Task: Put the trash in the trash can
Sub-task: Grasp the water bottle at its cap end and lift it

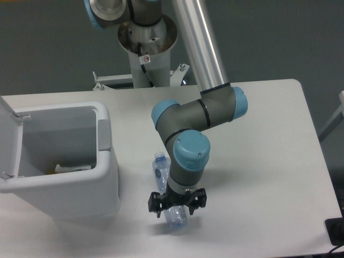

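Straddling the bottle (173, 217) low-center of frame, fingers (156, 205) look spread either side of its lower half, not clamped yet. Risk: round bottle rolls or squirts out on the counter (269, 161) if the close lands off-center. Bin (105, 177) sits at left, lid up. Wrist hides the bottle's middle; packet in bin barely readable

trash can (80, 183) open-topped, left | lid (9, 140) upright at left rim | table (269, 161) bare right of arm
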Controlling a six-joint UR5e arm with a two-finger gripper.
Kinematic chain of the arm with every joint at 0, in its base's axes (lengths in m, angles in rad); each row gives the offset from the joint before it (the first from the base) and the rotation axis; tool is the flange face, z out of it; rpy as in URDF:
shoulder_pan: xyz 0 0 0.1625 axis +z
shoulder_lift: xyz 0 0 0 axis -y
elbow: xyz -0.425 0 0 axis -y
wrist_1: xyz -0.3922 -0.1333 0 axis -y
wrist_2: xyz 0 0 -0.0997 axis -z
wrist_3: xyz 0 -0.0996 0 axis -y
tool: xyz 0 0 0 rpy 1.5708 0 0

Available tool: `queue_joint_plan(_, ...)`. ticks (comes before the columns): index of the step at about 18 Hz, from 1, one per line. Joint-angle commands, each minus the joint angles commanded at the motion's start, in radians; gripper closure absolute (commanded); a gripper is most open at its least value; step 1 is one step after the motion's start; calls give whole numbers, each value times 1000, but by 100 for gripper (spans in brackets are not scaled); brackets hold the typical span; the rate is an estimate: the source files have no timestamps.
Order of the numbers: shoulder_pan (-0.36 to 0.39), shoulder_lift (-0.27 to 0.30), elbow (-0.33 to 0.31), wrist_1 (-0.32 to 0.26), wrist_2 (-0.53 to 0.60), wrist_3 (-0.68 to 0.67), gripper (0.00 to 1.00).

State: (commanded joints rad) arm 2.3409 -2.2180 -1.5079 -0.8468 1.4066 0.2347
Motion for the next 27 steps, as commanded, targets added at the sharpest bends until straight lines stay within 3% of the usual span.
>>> queue_joint_plan(3, 0, -26, 6, 5, 29, 3, 3)
queue_joint_plan(7, 0, -26, 3, 3, 31, 3, 31)
queue_joint_plan(10, 0, -25, 5, 3, 34, 3, 39)
queue_joint_plan(19, 2, -14, 20, 3, 45, 5, 40)
queue_joint_plan(23, 3, 52, 35, 11, 39, 44, 40)
queue_joint_plan(26, 27, 116, 81, 122, -27, 0, 40)
queue_joint_plan(27, 37, 123, 115, 126, -47, -49, 40)
